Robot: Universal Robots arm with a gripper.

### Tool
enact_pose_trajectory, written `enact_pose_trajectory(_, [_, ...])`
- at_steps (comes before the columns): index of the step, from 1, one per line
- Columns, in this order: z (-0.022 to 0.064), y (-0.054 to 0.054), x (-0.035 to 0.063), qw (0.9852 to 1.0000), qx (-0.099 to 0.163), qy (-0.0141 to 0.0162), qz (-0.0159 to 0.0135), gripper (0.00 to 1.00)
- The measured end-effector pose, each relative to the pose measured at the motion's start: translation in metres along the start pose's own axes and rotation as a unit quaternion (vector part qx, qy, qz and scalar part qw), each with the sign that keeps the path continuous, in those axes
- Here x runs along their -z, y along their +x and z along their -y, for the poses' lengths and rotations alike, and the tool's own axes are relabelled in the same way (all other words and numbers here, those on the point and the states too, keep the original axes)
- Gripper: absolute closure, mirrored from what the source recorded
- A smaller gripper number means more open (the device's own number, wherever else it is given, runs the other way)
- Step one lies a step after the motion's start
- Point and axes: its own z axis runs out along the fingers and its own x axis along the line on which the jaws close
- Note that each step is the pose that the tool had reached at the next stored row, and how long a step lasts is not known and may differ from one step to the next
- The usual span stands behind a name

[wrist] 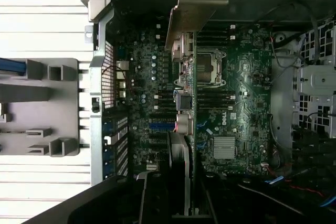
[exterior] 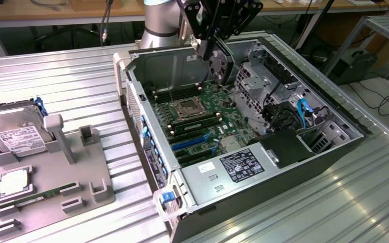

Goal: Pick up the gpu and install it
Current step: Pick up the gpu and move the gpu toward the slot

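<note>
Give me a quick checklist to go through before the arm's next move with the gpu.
1. gpu gripped by the end effector: ok.
2. gpu hanging over the open computer case: ok.
3. Blue slots on the motherboard free of cards: ok.
4. gpu seated in a slot: not ok, it is above the motherboard.
5. gpu lined up with a slot: cannot tell.

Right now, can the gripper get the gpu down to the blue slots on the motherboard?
Probably yes: the gripper holds the gpu above the open case, and nothing covers the blue slots.
</note>
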Motion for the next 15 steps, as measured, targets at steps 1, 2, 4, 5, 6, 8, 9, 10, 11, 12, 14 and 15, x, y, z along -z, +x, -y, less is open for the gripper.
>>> enact_pose_trajectory(1, [0.0000, -0.001, -0.0001, 1.0000, 0.001, 0.0001, 0.0003, 0.73])
enact_pose_trajectory(2, [0.0000, -0.002, -0.0002, 1.0000, 0.001, 0.0001, 0.0008, 0.73])
enact_pose_trajectory(4, [-0.0001, -0.006, -0.0006, 1.0000, 0.001, 0.0000, 0.0022, 0.73])
enact_pose_trajectory(5, [-0.0003, -0.008, -0.0008, 1.0000, 0.001, 0.0001, 0.0035, 0.73])
enact_pose_trajectory(6, [-0.0005, -0.010, -0.0010, 1.0000, 0.001, 0.0001, 0.0047, 0.73])
enact_pose_trajectory(8, [-0.0006, -0.016, -0.0019, 1.0000, 0.000, 0.0001, 0.0094, 0.73])
enact_pose_trajectory(9, [-0.0006, -0.017, -0.0020, 0.9999, -0.001, 0.0001, 0.0107, 0.73])
enact_pose_trajectory(10, [-0.0007, -0.018, -0.0021, 0.9999, -0.001, 0.0002, 0.0123, 0.73])
enact_pose_trajectory(11, [-0.0008, -0.020, -0.0023, 0.9999, -0.002, 0.0001, 0.0136, 0.73])
enact_pose_trajectory(12, [-0.0011, -0.020, -0.0025, 0.9999, -0.003, 0.0002, 0.0153, 0.73])
enact_pose_trajectory(14, [-0.0016, -0.022, -0.0029, 0.9998, -0.002, 0.0003, 0.0185, 0.73])
enact_pose_trajectory(15, [-0.0020, -0.023, -0.0032, 0.9998, -0.002, 0.0002, 0.0199, 0.73])
